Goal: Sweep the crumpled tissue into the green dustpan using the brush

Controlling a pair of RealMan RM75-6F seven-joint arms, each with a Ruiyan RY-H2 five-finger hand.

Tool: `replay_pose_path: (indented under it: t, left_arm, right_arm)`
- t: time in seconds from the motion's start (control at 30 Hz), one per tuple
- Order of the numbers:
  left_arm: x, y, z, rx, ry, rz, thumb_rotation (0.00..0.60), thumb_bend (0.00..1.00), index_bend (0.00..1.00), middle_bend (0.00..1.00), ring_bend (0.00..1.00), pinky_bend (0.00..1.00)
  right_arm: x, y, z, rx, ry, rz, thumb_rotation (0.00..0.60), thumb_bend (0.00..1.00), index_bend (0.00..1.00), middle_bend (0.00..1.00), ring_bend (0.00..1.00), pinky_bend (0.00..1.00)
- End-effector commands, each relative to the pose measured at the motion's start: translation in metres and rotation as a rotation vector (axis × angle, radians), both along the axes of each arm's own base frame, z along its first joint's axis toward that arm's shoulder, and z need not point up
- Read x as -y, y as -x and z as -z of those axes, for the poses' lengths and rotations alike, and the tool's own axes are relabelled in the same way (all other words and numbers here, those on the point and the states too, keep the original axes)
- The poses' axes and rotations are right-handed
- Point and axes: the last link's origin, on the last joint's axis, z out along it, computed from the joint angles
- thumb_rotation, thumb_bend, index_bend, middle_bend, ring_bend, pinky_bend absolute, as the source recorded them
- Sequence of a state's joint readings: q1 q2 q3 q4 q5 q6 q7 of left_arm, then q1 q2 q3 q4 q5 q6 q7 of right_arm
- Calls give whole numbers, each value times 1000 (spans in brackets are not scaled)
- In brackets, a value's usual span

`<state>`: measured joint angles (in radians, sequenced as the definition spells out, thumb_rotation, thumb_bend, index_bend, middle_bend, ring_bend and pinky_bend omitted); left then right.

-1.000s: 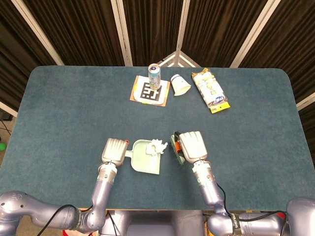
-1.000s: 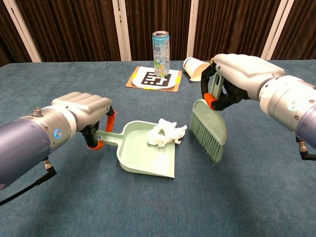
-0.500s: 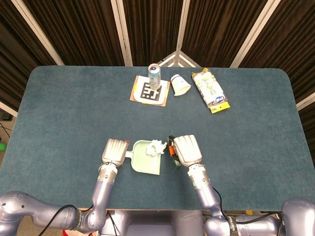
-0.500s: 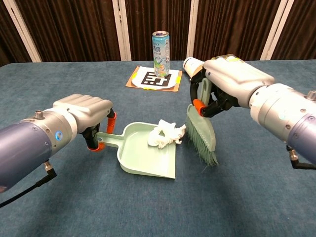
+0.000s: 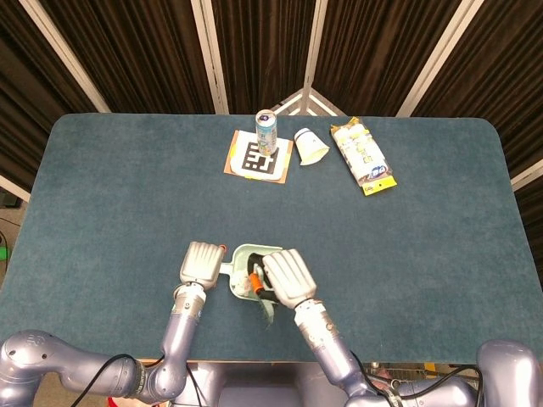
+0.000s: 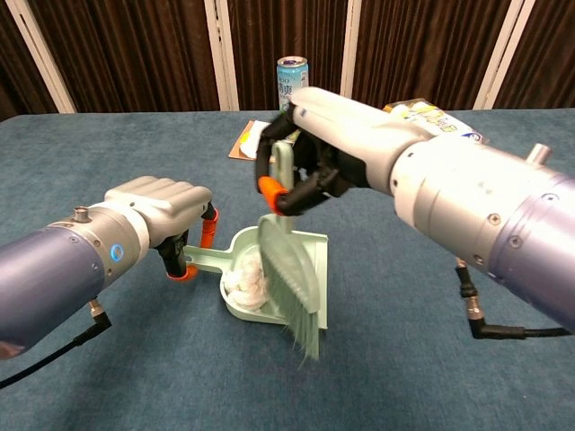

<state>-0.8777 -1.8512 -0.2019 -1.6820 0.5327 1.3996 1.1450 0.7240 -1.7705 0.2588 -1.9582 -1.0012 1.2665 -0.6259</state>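
Observation:
The green dustpan (image 6: 314, 259) lies near the table's front edge, and my left hand (image 6: 167, 210) grips its handle. The crumpled white tissue (image 6: 249, 279) sits inside the pan against its back wall. My right hand (image 6: 334, 167) holds the green brush (image 6: 289, 280) by its handle, bristles down across the pan and just right of the tissue. In the head view my right hand (image 5: 287, 276) covers most of the dustpan (image 5: 247, 253) and the tissue, with my left hand (image 5: 202, 263) close beside it.
At the back of the table a drink can (image 5: 266, 129) stands on a marker card (image 5: 257, 158). A paper cup (image 5: 310, 146) lies on its side next to it, and a yellow snack bag (image 5: 363, 156) lies further right.
My right hand has swung the brush leftward across the pan's mouth. The tissue has moved from the pan's lip to deep inside it. The left hand has barely moved.

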Motion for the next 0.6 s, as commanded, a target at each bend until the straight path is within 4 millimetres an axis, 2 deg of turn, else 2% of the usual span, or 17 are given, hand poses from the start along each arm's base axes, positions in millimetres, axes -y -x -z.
replay_pose_path:
  t: [0.03,0.37,0.6]
  left_arm:
    - [0,0,0,1,-2,-1,600,586,568,996,970,1000]
    - [-2,4,-2,1,-9,-11,600,586,569,996,970,1000]
    - [0,4,0,5,-6,-15,600,585,564,994,969,1000]
  right_arm:
    - [1,-5,-3,12,25,-18,600,1000,880,809,842,1000]
    - [19,7,-13,-41,150,-32,600,1000,879,810,842,1000]
    - [26,7,-22,-49,209,-49,600,1000,879,809,842,1000]
